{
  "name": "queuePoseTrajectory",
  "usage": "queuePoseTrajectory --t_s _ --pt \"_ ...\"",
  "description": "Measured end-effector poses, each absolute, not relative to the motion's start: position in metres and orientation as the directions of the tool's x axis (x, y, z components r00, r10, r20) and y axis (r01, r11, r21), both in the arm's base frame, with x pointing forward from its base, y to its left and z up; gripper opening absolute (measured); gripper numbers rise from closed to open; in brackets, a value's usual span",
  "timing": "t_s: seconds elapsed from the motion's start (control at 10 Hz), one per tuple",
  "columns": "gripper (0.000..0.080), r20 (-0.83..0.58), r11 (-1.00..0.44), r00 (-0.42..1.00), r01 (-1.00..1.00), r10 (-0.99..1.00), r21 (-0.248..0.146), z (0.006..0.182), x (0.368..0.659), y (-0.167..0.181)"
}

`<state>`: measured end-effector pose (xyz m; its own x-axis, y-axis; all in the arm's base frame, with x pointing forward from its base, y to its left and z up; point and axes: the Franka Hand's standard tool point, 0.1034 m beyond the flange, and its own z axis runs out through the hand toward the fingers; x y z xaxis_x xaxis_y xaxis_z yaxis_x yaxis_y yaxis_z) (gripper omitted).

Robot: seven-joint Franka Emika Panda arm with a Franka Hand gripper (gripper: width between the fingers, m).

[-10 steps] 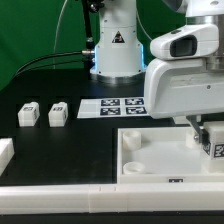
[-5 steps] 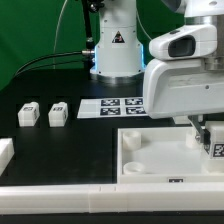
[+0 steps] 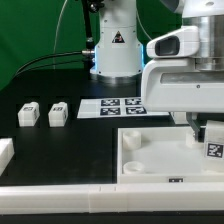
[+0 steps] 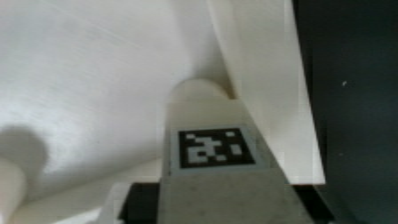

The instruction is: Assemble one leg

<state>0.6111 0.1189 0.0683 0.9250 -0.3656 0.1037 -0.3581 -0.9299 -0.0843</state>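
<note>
1. Much of my gripper (image 3: 210, 138) is hidden in the exterior view: my own white wrist housing covers it from above, and the picture's right edge cuts it off, so only dark finger parts show beside a tagged block.
2. In the wrist view my fingers (image 4: 146, 200) appear only as grey and dark strips at the picture's edge, flanking the base of the leg (image 4: 217, 150); their tips are in frame.
3. I am clamped on that leg: it stands between my fingers, its black-and-white tag facing the wrist camera, its far end tapering away from me.
4. How wide my fingers stand beyond the leg's width I cannot tell.
5. The held leg (image 3: 213, 150) sits over the white panel (image 3: 150, 160), near the panel's corner on the exterior view's right. Whether its tip touches the panel surface I cannot make out; in the wrist view the tip lies close to the panel's raised edge (image 4: 246, 60).
6. Two more legs (image 3: 28, 114) (image 3: 59, 114) lie side by side on the black table (image 3: 60, 90), well apart from me, on the exterior view's left.
7. The marker board (image 3: 112, 106) lies flat between them and my arm.
</note>
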Motion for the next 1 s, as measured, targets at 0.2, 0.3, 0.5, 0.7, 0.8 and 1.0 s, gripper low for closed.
queuePoseTrajectory --t_s 0.2,0.3,0.5,0.7,0.8,1.0 --pt "0.0294 0.082 -0.836 0.833 -0.538 -0.547 -0.107 0.068 0.6111 0.117" --pt "0.0294 0.068 -0.777 0.775 -0.618 -0.628 -0.121 0.0678 0.6112 0.1159" --pt "0.0294 0.022 -0.556 0.56 -0.816 -0.828 -0.16 0.0677 0.6106 0.116" --pt "0.0294 -0.008 -0.413 0.42 -0.896 -0.908 -0.164 0.068 0.6105 0.1161" --pt "0.0294 -0.036 -0.289 0.298 -0.943 -0.954 -0.165 0.0681 0.6103 0.1171" --pt "0.0294 -0.082 -0.058 0.071 -0.986 -0.994 -0.153 0.0683 0.6097 0.1191"
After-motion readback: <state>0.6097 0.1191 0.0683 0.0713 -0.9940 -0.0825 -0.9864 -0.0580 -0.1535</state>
